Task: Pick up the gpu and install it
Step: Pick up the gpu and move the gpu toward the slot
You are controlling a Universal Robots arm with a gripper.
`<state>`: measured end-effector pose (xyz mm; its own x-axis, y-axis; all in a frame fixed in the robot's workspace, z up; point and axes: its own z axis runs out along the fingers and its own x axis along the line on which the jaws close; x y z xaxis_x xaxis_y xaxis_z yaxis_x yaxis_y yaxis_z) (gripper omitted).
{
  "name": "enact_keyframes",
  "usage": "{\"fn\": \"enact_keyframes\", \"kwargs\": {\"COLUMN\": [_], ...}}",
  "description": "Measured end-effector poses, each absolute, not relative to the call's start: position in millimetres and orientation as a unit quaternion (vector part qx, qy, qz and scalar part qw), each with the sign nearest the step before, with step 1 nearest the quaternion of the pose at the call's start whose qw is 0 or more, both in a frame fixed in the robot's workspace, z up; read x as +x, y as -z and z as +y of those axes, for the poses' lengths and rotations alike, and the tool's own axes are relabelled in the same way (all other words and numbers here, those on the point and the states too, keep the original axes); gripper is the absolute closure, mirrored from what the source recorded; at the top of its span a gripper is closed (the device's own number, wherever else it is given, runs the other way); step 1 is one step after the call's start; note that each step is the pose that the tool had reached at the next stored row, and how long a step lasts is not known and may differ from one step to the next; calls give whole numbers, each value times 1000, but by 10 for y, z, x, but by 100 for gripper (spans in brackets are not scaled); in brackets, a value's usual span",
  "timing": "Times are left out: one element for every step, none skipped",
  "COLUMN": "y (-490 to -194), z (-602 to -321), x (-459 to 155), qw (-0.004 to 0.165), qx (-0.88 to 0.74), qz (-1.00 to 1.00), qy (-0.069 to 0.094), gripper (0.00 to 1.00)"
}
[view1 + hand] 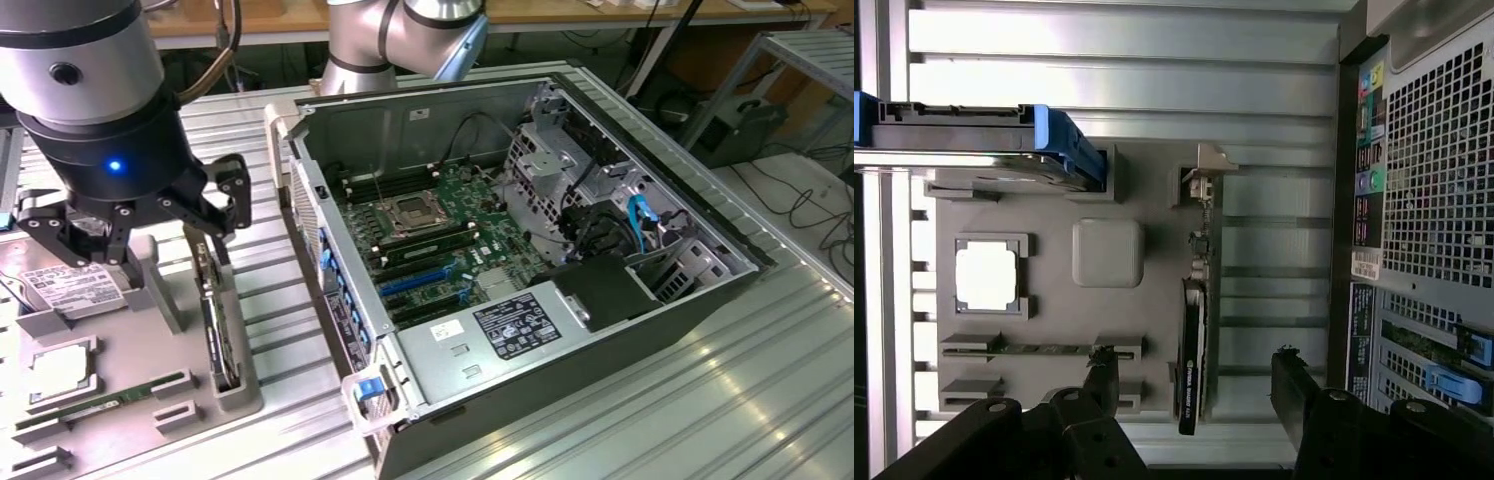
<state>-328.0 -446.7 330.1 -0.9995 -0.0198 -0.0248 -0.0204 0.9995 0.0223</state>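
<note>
The tool hangs spread wide above the gpu, which stands on edge in its grey holder on the counter — keep the 2 fingers square to the board's faces.

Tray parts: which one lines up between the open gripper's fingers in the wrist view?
The gpu, the thin dark card standing on edge, centred in the gripper. The hard drive, CPU and memory stick sit off to one side.

The silver-grey arm bears a blue light above its black claw.
</note>
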Motion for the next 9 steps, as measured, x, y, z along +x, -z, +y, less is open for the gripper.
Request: {"fn": "enact_keyframes", "kwargs": {"y": [-3295, -3288, -3280, -3275, -3269, -3263, -3258, -3252, -3245], "z": [-4467, -4467, -4467, -4467, -4467, -4468, -4467, -4467, -4467], "x": [-3280, -3280, -3280, -3280, -3280, -3280, -3280, -3280, -3280], "qw": [12, 12, 12, 12, 12, 12, 12, 12, 12], "qx": [-10, -10, -10, -10, -10, -10, -10, -10, -10], "qz": [1000, 1000, 1000, 1000, 1000, 1000, 1000, 1000, 1000], "qy": [-11, -11, -11, -11, -11, -11, -11, -11, -11], "gripper": [28, 28, 28, 28, 28, 28, 28, 28, 28]}}
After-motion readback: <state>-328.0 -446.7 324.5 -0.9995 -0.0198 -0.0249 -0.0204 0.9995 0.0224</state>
